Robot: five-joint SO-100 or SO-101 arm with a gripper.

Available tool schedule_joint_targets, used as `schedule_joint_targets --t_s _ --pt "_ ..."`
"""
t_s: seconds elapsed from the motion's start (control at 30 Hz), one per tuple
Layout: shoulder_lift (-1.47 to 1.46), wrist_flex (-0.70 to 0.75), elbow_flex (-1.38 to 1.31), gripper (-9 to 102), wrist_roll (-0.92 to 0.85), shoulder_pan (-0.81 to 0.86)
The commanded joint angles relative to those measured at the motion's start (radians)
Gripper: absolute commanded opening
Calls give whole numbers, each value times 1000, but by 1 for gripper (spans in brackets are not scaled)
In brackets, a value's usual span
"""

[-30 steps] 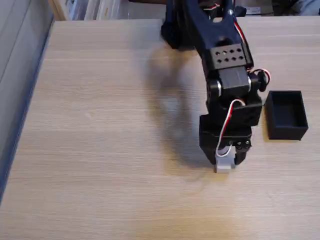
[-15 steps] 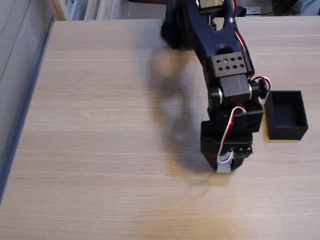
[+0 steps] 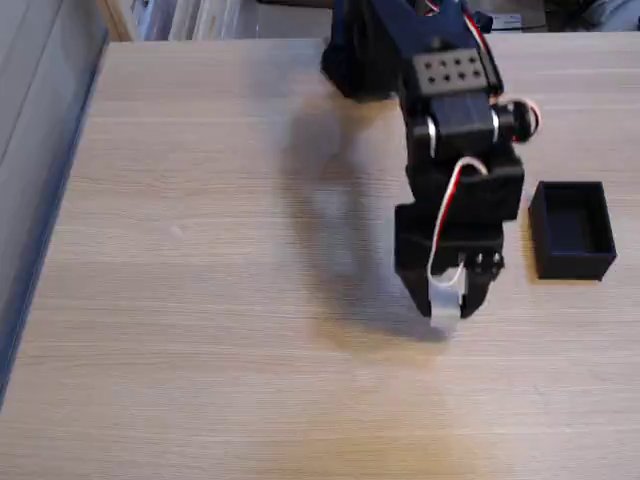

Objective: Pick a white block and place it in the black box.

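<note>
My black gripper (image 3: 446, 308) points down at the table, a little right of centre in the fixed view. It is shut on the white block (image 3: 445, 300), which shows as a small white cube between the fingertips, lifted slightly above the wood. The black box (image 3: 572, 230) stands open-topped to the right of the gripper, about a hand's width away, with nothing visible inside.
The arm's base (image 3: 360, 50) rises from the far edge of the light wooden table (image 3: 200, 300). The table's left edge runs beside a grey floor strip (image 3: 30, 150). Shelving shows along the top edge.
The gripper has risen from the table with the white block held in it, and the wrist has drawn back a little toward the base. The black box has stayed put.
</note>
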Motion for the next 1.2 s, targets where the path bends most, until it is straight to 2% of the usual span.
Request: schedule_joint_targets --t_s 0.0,0.3,0.47,0.77,1.17 --pt "270 14 166 0 -6 -35" --pt "856 14 703 0 -28 -236" --pt "1028 12 856 0 -21 -360" --pt "894 -80 790 0 18 -508" --pt "589 -94 522 0 67 -534"
